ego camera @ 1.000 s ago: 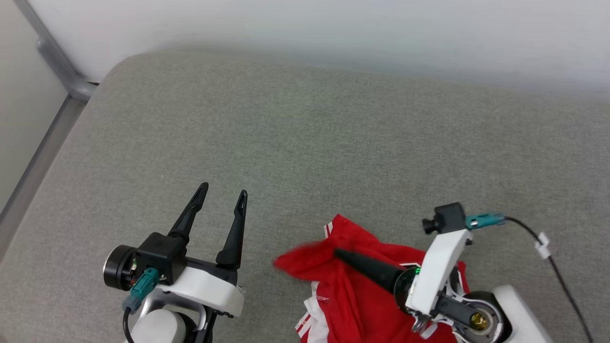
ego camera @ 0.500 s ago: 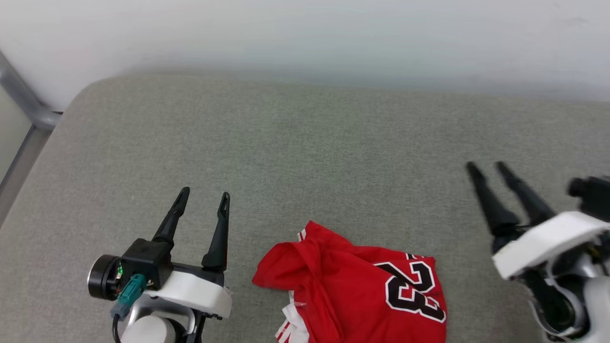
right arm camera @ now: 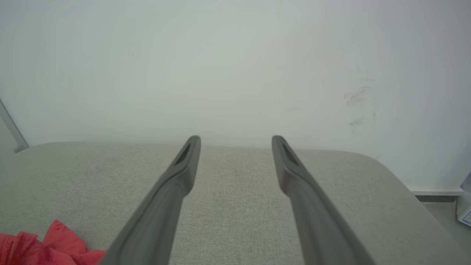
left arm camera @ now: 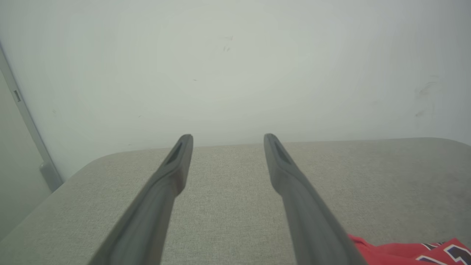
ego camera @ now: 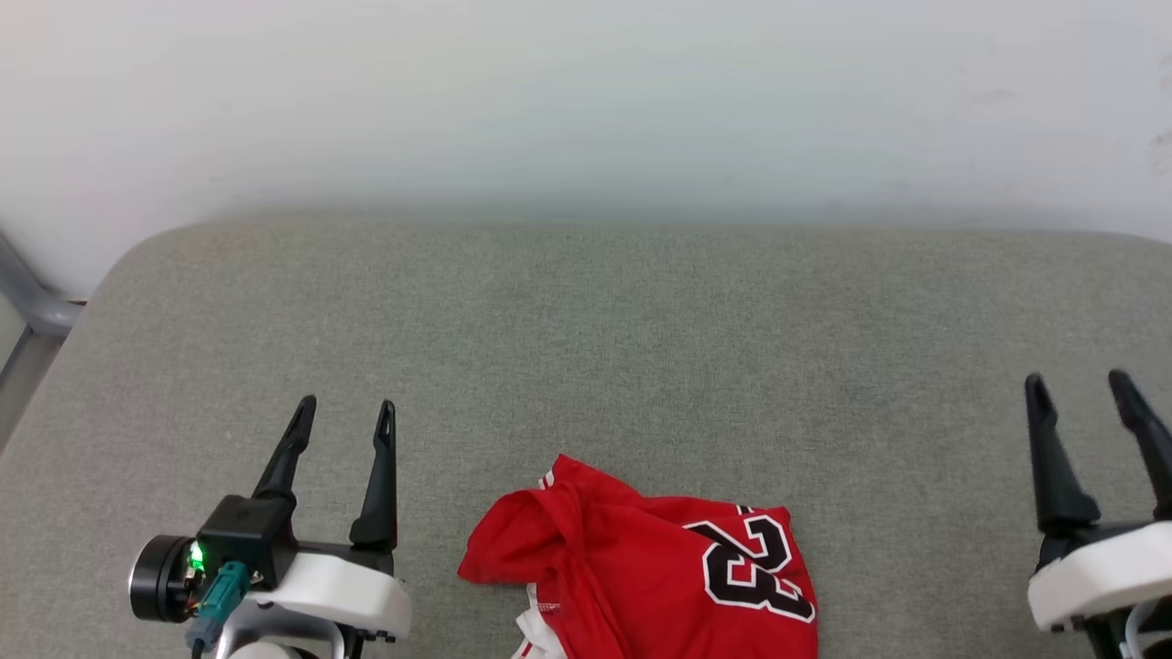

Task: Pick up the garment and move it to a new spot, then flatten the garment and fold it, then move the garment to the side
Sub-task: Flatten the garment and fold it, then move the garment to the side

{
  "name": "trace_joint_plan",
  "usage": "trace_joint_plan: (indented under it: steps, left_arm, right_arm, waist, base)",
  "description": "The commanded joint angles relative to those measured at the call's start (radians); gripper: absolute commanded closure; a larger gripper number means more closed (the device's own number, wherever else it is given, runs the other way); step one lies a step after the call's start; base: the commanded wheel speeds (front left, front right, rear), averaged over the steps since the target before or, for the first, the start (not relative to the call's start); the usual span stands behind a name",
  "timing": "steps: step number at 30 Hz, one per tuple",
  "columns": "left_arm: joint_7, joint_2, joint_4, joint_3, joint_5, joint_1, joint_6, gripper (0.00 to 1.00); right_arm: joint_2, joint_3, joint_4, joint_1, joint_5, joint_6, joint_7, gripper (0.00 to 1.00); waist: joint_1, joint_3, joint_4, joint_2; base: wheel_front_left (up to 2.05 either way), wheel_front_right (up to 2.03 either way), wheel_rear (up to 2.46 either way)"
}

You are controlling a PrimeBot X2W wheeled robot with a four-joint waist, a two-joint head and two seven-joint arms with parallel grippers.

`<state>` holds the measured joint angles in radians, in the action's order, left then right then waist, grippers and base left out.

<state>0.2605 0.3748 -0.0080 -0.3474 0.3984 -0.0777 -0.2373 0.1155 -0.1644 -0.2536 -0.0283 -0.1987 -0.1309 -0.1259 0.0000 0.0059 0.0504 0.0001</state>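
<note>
Head view: the garment (ego camera: pixel 641 577) sits crumpled at bottom centre of the grey counter (ego camera: pixel 586 320), left tool (ego camera: pixel 346 405) and right tool (ego camera: pixel 1076 380) both spread empty either side, bare room above. Left wrist view: its red cloth pokes in lower right. Right wrist view: red lower left, counter's edge at right; looks soft and light, I'd pinch a hem.
</note>
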Motion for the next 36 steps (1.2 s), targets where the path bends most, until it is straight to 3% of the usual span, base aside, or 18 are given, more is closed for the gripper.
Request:
trace_joint_plan:
  steps: [1,9,25,30,36]
  left_arm:
    - [0.006,0.002,0.001,0.003,-0.008,0.015,0.004,0.00]
    - [0.006,-0.021,0.022,0.017,-0.019,0.073,0.015,0.00]
    - [0.006,-0.061,0.046,0.056,-0.043,0.070,0.063,0.00]
    - [0.006,-0.075,0.040,0.061,-0.062,0.044,0.080,0.00]
    - [0.006,-0.095,0.016,0.072,-0.084,0.016,0.101,0.00]
  right_arm:
    - [0.001,0.006,-0.005,-0.021,0.021,0.000,0.012,0.00]
    - [-0.025,0.045,0.016,-0.109,0.061,0.000,0.051,0.00]
    - [-0.053,0.046,0.016,-0.138,0.041,0.000,0.023,0.00]
    - [-0.056,0.011,0.040,-0.152,0.003,0.000,-0.029,0.00]
    - [-0.045,-0.021,0.123,-0.141,-0.094,0.000,-0.164,0.00]
  waist:
    - [0.0000,-0.011,-0.004,-0.0001]
    - [0.0000,-0.037,-0.019,-0.0001]
    - [0.0000,-0.041,-0.012,-0.0001]
    - [0.0000,-0.022,0.019,-0.0001]
    - [0.0000,0.034,0.064,-0.0001]
  base:
    - [0.00,0.00,0.00]
    - [0.00,0.00,0.00]
    - [0.00,0.00,0.00]
    - [0.00,0.00,0.00]
    - [0.00,0.00,0.00]
